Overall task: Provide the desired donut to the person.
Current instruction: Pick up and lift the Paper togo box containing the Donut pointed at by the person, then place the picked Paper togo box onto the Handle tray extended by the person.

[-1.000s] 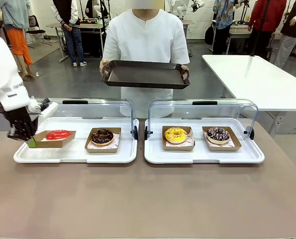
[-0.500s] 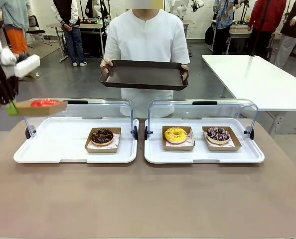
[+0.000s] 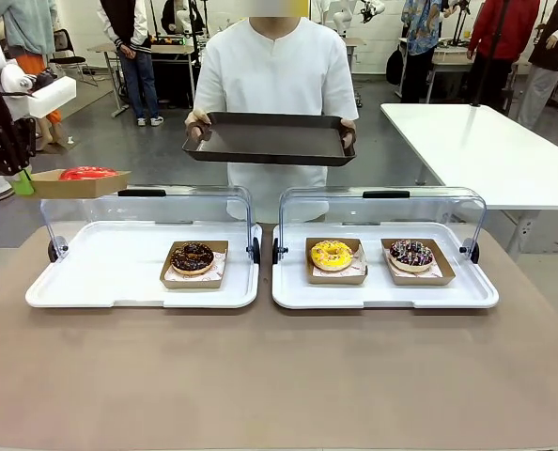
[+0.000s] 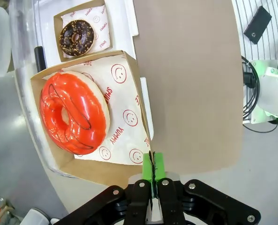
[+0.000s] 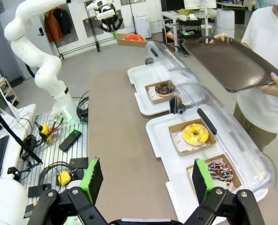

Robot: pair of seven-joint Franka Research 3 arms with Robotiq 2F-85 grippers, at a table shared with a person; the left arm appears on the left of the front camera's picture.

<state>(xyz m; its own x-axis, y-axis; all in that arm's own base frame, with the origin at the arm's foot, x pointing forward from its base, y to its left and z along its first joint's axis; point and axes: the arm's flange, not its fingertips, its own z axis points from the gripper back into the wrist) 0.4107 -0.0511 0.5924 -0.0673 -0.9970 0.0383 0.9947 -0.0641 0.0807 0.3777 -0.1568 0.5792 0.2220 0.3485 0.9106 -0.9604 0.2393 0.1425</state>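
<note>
My left gripper (image 3: 21, 180) is shut on the edge of a cardboard tray (image 3: 77, 184) that carries the red-glazed donut (image 3: 87, 173), held in the air above the left case's raised lid. In the left wrist view the green pads (image 4: 152, 168) pinch the tray's rim with the red donut (image 4: 73, 112) lying on printed paper. The person (image 3: 274, 70) in a white shirt stands at the far side and holds out a dark tray (image 3: 270, 139) with both hands. My right gripper (image 5: 146, 180) is open over the near table edge, nothing between its fingers.
Two white display trays (image 3: 119, 282) (image 3: 382, 291) with clear lids raised lie on the brown table. The left one holds a chocolate donut (image 3: 193, 256); the right holds a yellow donut (image 3: 332, 254) and a dark sprinkled donut (image 3: 411, 253). A white table (image 3: 486, 141) stands at back right.
My left gripper has lifted the red donut's cardboard tray out of the left display tray, up over its lid. The person's tray has stayed about where it was.
</note>
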